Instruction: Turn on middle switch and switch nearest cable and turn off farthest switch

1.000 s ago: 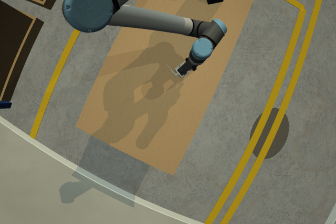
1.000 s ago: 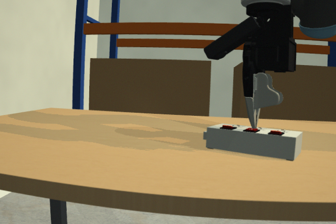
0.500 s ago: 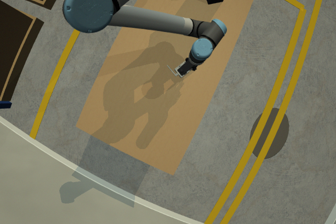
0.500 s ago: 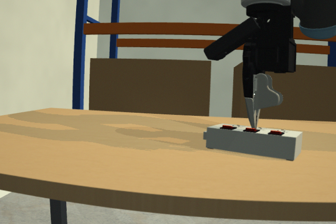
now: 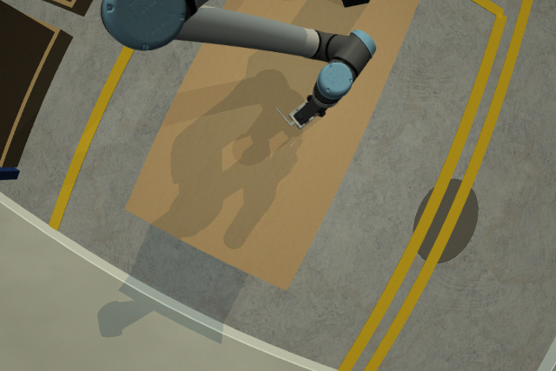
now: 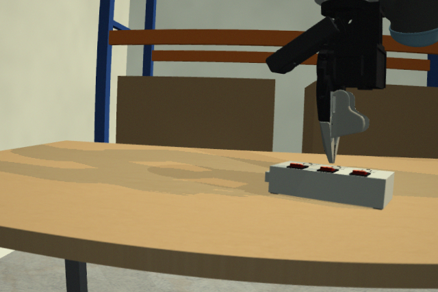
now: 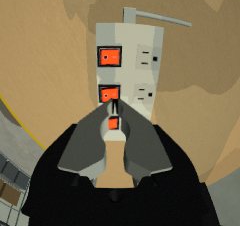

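A white power strip (image 6: 330, 184) lies right way up on the wooden table, with three red rocker switches on top. In the wrist view the strip (image 7: 129, 66) runs away from me, its cable (image 7: 160, 19) at the far end. The switch nearest the cable (image 7: 110, 56) and the middle switch (image 7: 109, 93) show; the third switch (image 7: 113, 122) shows partly between my fingers. My gripper (image 6: 331, 159) is shut and empty, its tips pointing down just above the middle switch (image 6: 327, 168). In the overhead view the gripper (image 5: 300, 122) hides most of the strip.
The table (image 5: 269, 133) stands on a grey floor with yellow lines. Brown boxes (image 6: 194, 112) and a blue rack with brown rails (image 6: 102, 52) stand behind the table. The robot arm (image 5: 251, 35) reaches over the table's far half.
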`<state>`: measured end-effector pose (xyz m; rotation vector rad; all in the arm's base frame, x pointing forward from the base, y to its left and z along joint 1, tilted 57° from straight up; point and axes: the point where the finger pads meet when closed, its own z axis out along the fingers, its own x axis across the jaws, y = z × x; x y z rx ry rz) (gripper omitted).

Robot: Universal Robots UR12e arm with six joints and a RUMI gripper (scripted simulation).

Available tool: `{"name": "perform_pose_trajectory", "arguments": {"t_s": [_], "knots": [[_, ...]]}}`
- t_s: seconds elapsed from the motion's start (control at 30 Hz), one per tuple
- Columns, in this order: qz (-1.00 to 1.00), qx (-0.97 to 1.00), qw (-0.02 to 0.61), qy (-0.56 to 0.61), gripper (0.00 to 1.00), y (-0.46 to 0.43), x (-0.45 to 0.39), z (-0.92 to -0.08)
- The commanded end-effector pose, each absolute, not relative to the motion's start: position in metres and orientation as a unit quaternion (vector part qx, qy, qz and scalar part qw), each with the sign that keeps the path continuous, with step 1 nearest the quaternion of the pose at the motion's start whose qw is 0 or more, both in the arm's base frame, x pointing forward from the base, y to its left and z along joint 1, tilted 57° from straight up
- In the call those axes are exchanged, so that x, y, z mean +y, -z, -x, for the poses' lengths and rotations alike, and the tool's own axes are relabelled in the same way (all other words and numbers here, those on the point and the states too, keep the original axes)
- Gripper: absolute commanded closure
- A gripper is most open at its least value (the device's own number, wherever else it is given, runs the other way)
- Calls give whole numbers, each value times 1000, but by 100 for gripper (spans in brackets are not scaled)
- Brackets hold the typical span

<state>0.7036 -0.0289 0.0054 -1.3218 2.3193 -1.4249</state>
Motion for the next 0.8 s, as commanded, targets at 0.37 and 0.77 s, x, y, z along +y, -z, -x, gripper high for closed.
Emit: {"name": "perform_pose_trajectory", "arguments": {"t_s": [0.37,0.77], "knots": [[436,765,58,470,100,-23,-8,-688],[436,765,58,470,100,-23,-8,-688]]}}
